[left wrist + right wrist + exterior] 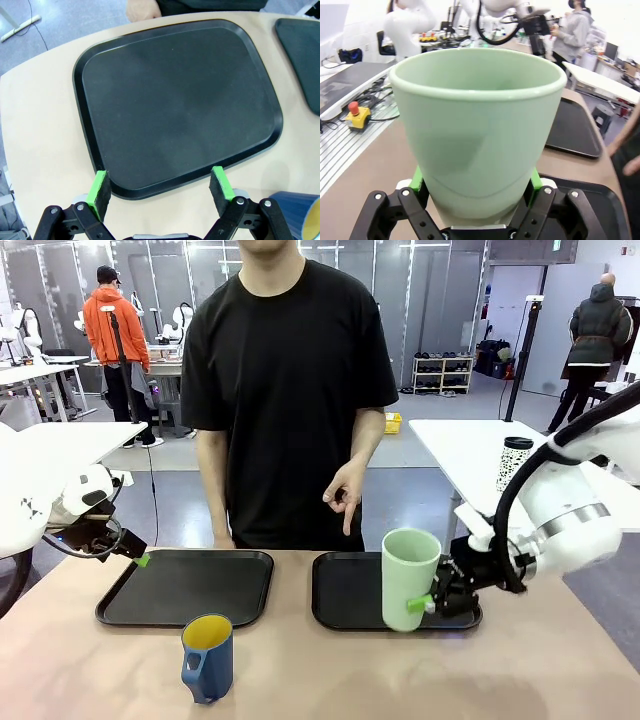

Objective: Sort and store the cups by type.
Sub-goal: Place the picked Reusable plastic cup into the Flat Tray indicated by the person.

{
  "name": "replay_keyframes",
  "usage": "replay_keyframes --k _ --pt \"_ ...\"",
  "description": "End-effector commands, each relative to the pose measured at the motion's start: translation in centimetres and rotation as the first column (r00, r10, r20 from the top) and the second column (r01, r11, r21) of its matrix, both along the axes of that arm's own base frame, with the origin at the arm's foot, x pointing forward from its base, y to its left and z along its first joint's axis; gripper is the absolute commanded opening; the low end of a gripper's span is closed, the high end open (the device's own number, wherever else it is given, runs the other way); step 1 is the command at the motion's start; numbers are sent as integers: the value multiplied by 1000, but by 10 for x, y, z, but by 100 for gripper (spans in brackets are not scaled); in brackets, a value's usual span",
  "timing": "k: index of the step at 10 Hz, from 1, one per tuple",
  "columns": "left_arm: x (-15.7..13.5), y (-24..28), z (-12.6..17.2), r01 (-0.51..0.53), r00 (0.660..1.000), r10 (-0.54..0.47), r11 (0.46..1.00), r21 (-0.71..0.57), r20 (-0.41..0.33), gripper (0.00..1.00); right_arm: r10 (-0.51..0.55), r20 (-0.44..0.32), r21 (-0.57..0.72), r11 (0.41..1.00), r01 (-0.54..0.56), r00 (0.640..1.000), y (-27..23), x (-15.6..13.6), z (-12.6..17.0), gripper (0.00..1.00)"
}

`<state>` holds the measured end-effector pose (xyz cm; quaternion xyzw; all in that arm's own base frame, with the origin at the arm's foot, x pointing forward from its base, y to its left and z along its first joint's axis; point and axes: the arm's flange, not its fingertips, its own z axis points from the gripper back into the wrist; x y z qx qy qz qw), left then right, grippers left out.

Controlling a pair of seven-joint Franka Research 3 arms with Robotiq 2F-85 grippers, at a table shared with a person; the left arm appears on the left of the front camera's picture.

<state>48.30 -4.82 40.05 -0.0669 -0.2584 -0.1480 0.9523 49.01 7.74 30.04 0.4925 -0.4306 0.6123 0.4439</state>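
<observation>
Mint tumbler (408,575) upright, clamped in right hand (421,604); blue mug (208,657) apart.

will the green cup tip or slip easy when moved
Probably light: the green cup has a thin rim and nothing shows inside. Tall and narrower at the base, so a push near the rim would likely tip it. Its wall looks smooth, and the right pincer grips it low, so it might lean or slip.

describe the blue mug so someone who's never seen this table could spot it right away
On the tan table, find the left black tray. Just off its robot-side edge stands the mug. It is dark blue with a handle and yellow inside, shorter than the handleless pale green tumbler.
</observation>
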Motion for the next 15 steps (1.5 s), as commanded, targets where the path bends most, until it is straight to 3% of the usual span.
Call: replay_keyframes --k 1,5,9,15 --pt "1 0 1 1 1000 -1 1000 0 2 100 -81 -32 44 996 82 996 -12 30 12 84" --pt "1 0 1 1 1000 -1 1000 0 2 100 -175 -62 105 978 181 983 -23 72 19 84" --pt "1 0 1 1 1000 -1 1000 0 2 100 -223 -103 96 968 232 969 -26 86 10 84" --pt "1 0 1 1 1000 -1 1000 0 2 100 -279 -121 58 956 288 952 -17 106 -37 84"
